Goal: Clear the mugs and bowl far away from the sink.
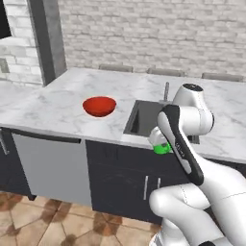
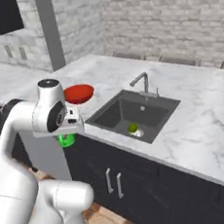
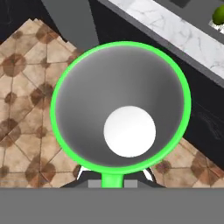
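The gripper [image 2: 66, 134] is clamped on the green mug [image 3: 120, 109], holding it in the air over the floor, just off the near edge of the counter [image 1: 57, 108]. The mug's mouth faces up at the hand. Farther back, the red bowl [image 1: 99, 105] sits on the counter, left of the sink [image 2: 133, 112]. A small green fruit [image 2: 132, 127] lies in the sink by the drain.

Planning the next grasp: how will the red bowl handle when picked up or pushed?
The red bowl looks rigid and glossy, so the fingers may slip on its rim. It is wide and shallow, so a push would probably slide it over the smooth marble counter rather than tip it. It looks empty, so probably light.
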